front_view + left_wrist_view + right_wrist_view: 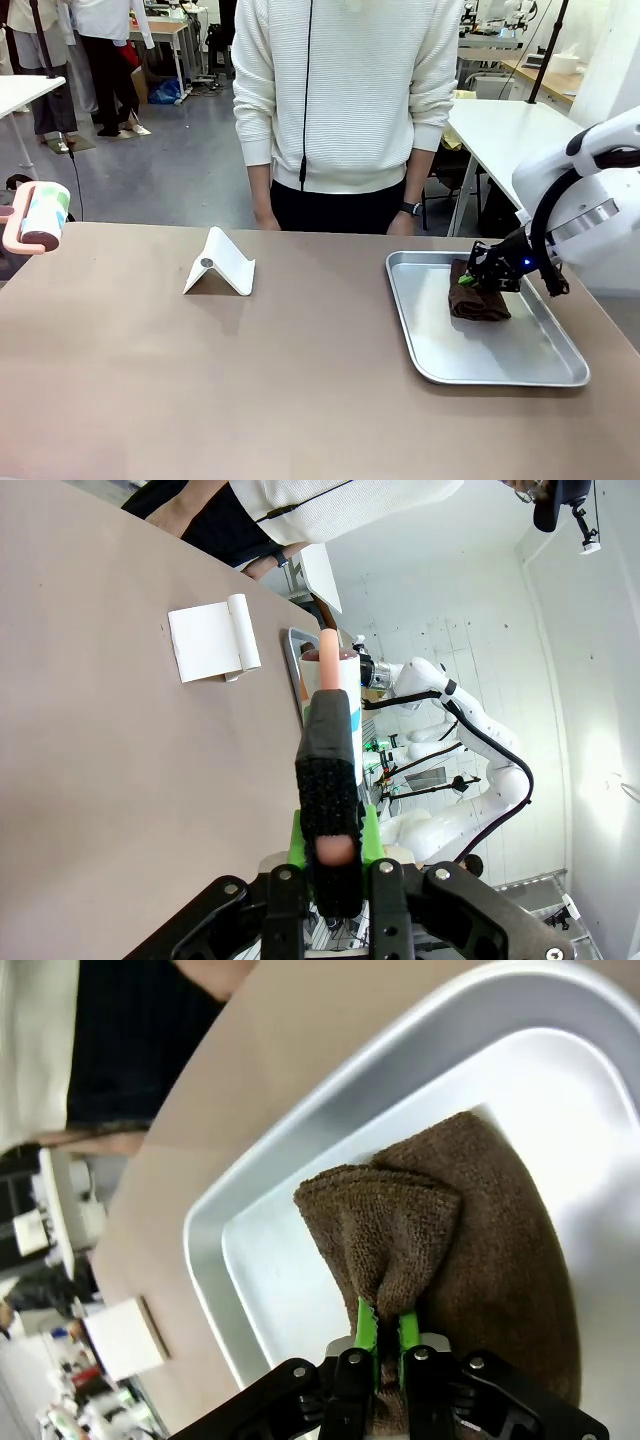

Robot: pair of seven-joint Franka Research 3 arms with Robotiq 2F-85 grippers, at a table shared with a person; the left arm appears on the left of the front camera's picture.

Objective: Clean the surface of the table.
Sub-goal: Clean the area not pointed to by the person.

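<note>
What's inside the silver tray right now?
A folded brown cloth lies in the silver tray, one fold pinched by the right gripper. The rest of the tray floor is bare; whatever is beneath the cloth is covered.

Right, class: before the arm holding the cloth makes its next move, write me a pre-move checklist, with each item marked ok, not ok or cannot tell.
1. Right gripper grips the brown cloth: ok, shut on a fold.
2. Cloth clear of the metal tray: not ok, it lies in the tray.
3. Left gripper holds the roller: ok, shut on its handle.
4. Table free for wiping: not ok, a white stand sits on it.
5. Person's hands off the tabletop: ok, they hang behind the far edge.
</note>
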